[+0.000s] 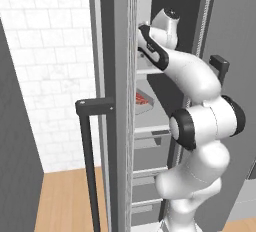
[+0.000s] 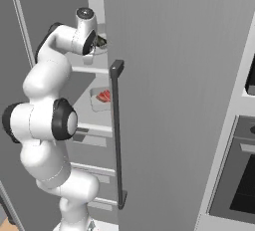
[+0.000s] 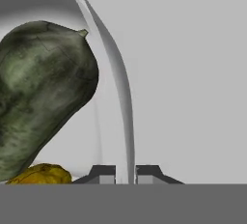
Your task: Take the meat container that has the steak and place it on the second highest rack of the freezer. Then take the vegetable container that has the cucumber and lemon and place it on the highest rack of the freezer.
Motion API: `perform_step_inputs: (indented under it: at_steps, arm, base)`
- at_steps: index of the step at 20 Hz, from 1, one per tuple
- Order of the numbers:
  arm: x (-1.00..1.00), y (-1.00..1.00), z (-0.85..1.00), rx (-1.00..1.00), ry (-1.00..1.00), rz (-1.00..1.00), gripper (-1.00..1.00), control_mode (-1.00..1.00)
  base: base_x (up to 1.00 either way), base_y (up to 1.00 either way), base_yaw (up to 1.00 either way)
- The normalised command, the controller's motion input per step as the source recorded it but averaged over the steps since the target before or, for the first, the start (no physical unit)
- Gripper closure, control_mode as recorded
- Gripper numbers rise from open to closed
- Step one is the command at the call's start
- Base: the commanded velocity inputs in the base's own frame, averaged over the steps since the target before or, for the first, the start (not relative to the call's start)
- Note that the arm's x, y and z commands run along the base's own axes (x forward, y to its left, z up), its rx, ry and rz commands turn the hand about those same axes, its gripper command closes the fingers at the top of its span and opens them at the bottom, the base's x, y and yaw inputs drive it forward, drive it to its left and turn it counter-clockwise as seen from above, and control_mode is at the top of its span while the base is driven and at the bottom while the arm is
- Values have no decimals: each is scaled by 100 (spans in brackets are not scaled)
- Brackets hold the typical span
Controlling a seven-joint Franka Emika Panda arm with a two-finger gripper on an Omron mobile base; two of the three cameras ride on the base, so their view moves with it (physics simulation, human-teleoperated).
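Note:
In the hand view, the thin white rim of the vegetable container (image 3: 121, 88) runs down between my gripper (image 3: 125, 172) fingertips, which are shut on it. Inside the container lie a dark green cucumber (image 3: 43, 88) and a yellow lemon (image 3: 41, 175). From the right base view, the vegetable container (image 2: 102, 42) sits at the highest freezer rack (image 2: 82, 69), right at my hand. One rack below rests the meat container (image 2: 101, 97) with the red steak, also seen as the meat container (image 1: 144, 101) past the door edge in the left base view.
The open freezer door (image 1: 116, 106) with its dark handle (image 1: 88, 156) stands close on the arm's left. A second grey door (image 2: 174, 100) with a handle (image 2: 117, 135) flanks the right. Lower racks (image 2: 89, 168) sit below. An oven (image 2: 239, 175) is at far right.

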Motion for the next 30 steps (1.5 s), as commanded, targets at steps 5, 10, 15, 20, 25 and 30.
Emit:
perform_step_inputs:
  at_steps: [5, 10, 15, 20, 25, 30]
  arm:
    - [71, 0, -32, -2, -1, 0, 100, -100]
    - [17, 5, -17, -6, -5, -3, 100, -100]
    - [0, 0, 0, -1, 0, 0, -100, -100]
    - [0, 0, 0, 0, 0, 0, -100, -100]
    - [-82, -13, 11, 0, -15, 4, -100, -100]
    - [-100, -15, 7, 6, -18, 0, -100, -100]
  base:
    - [0, 0, 0]
    - [0, 0, 0]
    - [0, 0, 0]
    - [0, 0, 0]
    - [0, 0, 0]
    - [0, 0, 0]
